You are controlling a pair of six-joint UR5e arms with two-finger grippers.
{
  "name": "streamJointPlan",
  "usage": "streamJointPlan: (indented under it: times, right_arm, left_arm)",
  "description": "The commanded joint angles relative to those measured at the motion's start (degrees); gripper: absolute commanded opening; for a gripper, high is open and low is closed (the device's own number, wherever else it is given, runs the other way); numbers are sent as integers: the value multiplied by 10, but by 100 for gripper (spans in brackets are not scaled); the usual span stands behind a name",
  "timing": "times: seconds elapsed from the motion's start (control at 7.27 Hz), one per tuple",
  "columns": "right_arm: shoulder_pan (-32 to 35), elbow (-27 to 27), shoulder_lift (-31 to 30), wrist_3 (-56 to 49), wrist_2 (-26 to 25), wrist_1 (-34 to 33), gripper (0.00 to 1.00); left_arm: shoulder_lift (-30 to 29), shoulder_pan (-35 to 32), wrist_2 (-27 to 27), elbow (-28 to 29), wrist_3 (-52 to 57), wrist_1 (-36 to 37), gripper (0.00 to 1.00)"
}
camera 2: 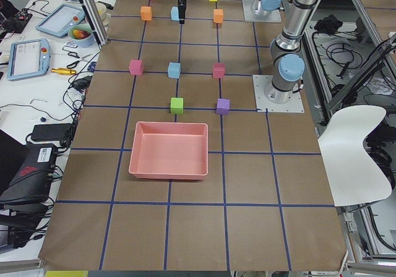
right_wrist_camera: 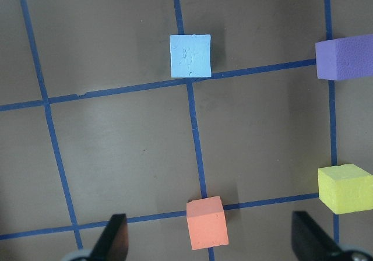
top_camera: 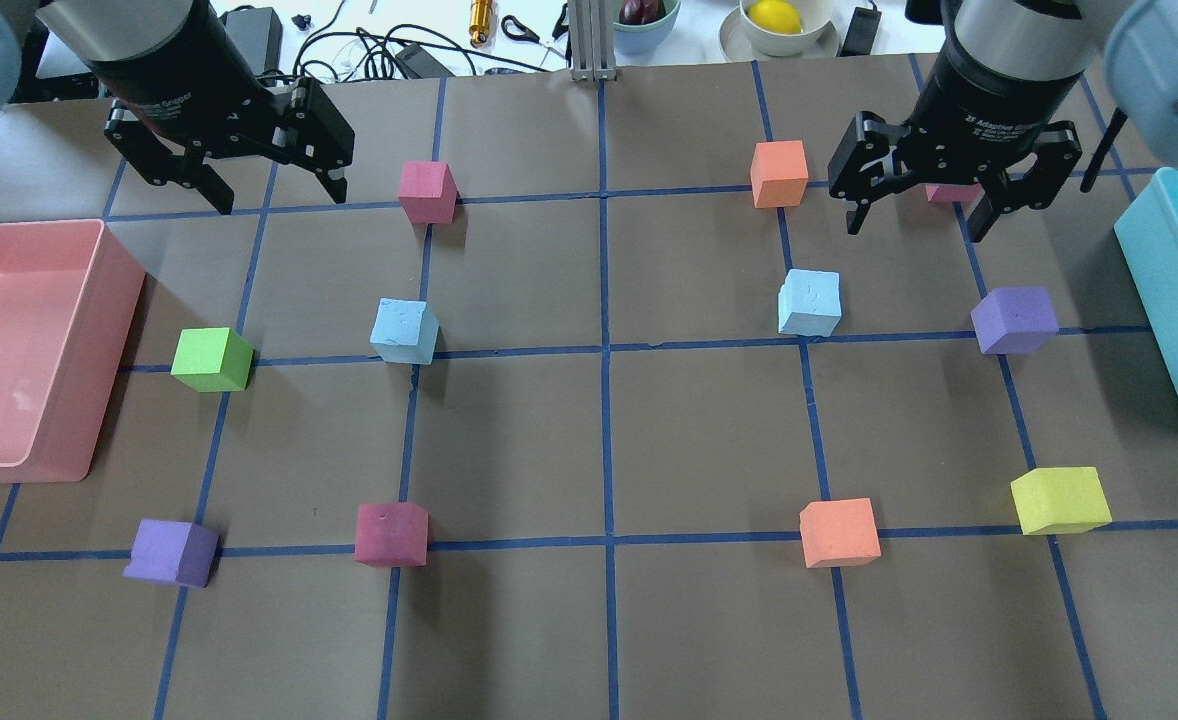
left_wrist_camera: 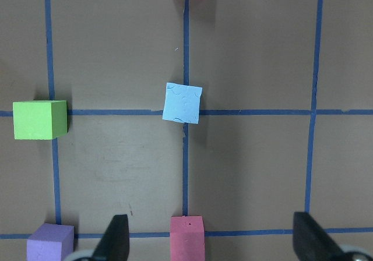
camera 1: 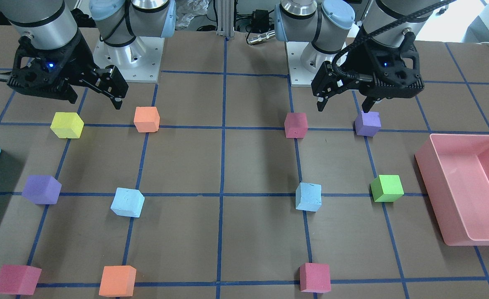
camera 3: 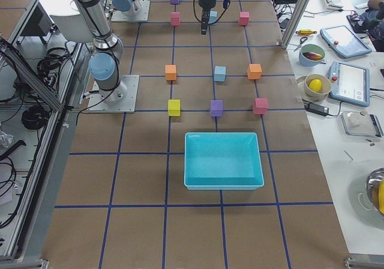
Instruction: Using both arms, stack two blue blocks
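Now resting apart on the desk [top_camera: 509, 450]: first pale blue foam cube [top_camera: 404, 332] near the pink bin [top_camera: 114, 300], just past the green cube [top_camera: 211, 360]; second pale blue foam cube [top_camera: 809, 302] well apart from that bin. Hovering above, both parted wide and empty: left pincer [top_camera: 279, 200] near the bin, right pincer [top_camera: 916, 228] far from it.

The left arm [camera 1: 383, 14] and right arm [camera 1: 41, 16] are silver-grey tubes with pale blue joint caps [camera 1: 338, 16], on white base plates [camera 1: 145, 58] dotted with screws. The left gripper [top_camera: 280, 203] and right gripper [top_camera: 916, 230] are black, each with a small blue light [camera 1: 50, 65] and white lettering [top_camera: 994, 125]. A braided black cable [camera 1: 398, 20] runs along the left arm.
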Motion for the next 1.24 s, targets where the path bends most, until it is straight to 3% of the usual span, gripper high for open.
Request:
streamJointPlan:
  times: [0.0, 0.14, 0.41, 0.83, 1.1]
  right_arm:
    - [-1, 7, 48, -1, -5, 1, 100]
    - [-5, 8, 68, -3, -2, -21, 100]
    - [-4, 21, 148, -5, -3, -167, 100]
    - [-4, 22, 216, 7, -3, -196, 100]
    - [-4, 22, 259, 20, -3, -210, 100]
  left_arm:
    - [-22, 1, -2, -16, -2, 15, 100]
    - [-51, 1, -6, -22, -7, 59, 100]
    - [-122, 0, -5, -46, 6, 152, 100]
    - [-193, 0, -1, -112, 8, 284, 100]
    - [-209, 1, 13, -113, 39, 288, 100]
